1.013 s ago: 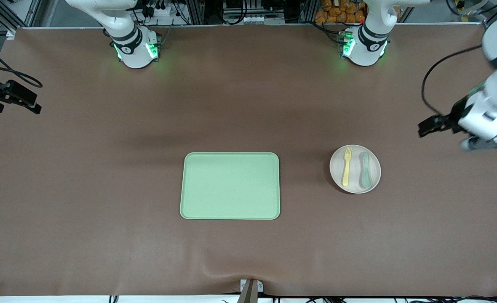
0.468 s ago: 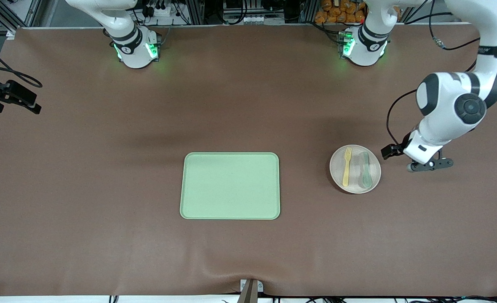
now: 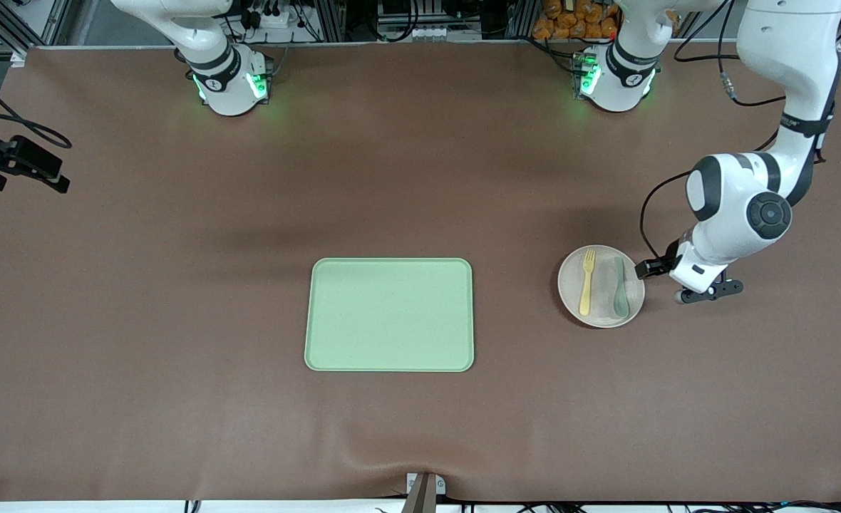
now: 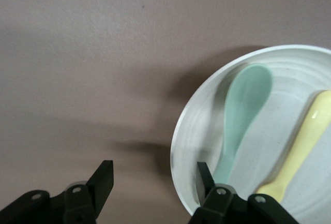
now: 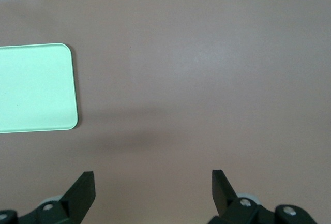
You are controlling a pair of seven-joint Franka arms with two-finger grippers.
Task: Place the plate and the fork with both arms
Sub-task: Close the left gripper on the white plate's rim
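**Left gripper at the plate's rim; right arm waiting**

The plate [image 3: 601, 286] rests on the brown table [image 3: 178, 320], toward the left arm's end and well apart from the light green tray [image 3: 390, 314] at the table's middle. The fork [image 3: 586, 281] and the grey-green spoon [image 3: 618, 288] lie side by side in the plate, the fork on the side toward the tray, neither touching the other. The left gripper [image 4: 154, 185] hangs low at the plate's edge on the side away from the tray; its fingers are spread apart, one finger [image 4: 204, 181] over the rim beside the spoon's handle, the other over bare table, and they hold nothing. The right arm waits; its gripper [image 5: 153, 190], seen at the left edge of the front view, is over bare table near a corner of the tray, fingers apart and holding nothing.
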